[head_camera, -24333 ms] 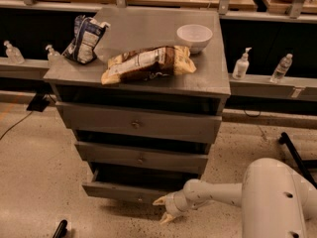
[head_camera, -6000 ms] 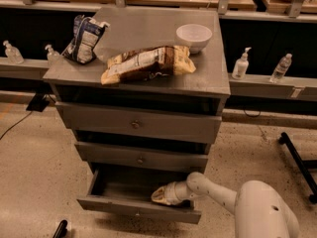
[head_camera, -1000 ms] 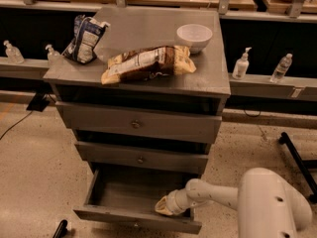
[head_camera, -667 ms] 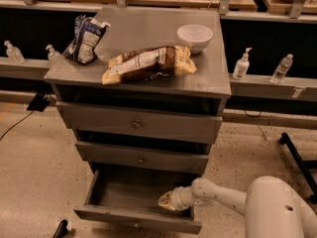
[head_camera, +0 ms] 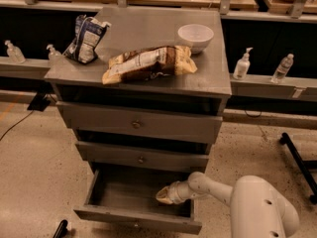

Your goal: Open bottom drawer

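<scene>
The bottom drawer (head_camera: pixel 133 219) of the grey cabinet stands pulled out toward me, its inside showing dark and bare. Its front is seen from above along the bottom of the view, and its knob is visible. My gripper (head_camera: pixel 166 196) reaches in from the right and sits inside the drawer near its right wall, just behind the front panel. The white arm (head_camera: pixel 218 190) runs back from it to the rounded body at the lower right. The middle drawer (head_camera: pixel 142 158) and the top drawer (head_camera: pixel 136 124) are pushed in, each with a small round knob.
On the cabinet top lie a brown snack bag (head_camera: pixel 148 63), a blue-white bag (head_camera: pixel 86 38) and a white bowl (head_camera: pixel 195 35). Small bottles (head_camera: pixel 241 64) stand on low shelves on both sides. A black leg (head_camera: pixel 297 160) lies on the floor at right.
The drawer stays pulled out. My gripper has shifted slightly to the left inside the drawer, and the arm's elbow has moved a little.
</scene>
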Available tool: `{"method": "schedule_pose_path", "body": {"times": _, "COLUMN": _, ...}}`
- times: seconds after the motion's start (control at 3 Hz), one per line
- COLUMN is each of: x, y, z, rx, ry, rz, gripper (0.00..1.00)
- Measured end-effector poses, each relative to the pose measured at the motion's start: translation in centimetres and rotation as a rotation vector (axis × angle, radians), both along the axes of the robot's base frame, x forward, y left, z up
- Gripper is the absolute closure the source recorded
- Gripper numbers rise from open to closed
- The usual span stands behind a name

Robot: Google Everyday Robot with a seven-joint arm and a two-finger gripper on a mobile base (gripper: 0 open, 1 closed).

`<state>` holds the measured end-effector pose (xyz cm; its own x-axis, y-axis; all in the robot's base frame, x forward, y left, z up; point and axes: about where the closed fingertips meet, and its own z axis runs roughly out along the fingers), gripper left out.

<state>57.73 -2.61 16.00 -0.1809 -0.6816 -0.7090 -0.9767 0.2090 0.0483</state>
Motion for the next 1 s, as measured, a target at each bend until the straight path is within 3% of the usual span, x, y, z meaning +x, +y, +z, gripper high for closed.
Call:
{"method": "schedule_pose_path", "body": {"times": 0.33, "x": 0.62, "y": 1.20, "z": -0.92, "rx": -0.011, "ry": 0.016, "rz": 0.040, "gripper": 1.00}}
{"method": "schedule_pose_path", "body": {"times": 1.0, "x": 0.09, "y": 1.43, "z": -0.83, "rx": 0.001, "ry": 0.008, "rz": 0.047, "gripper": 0.59}}
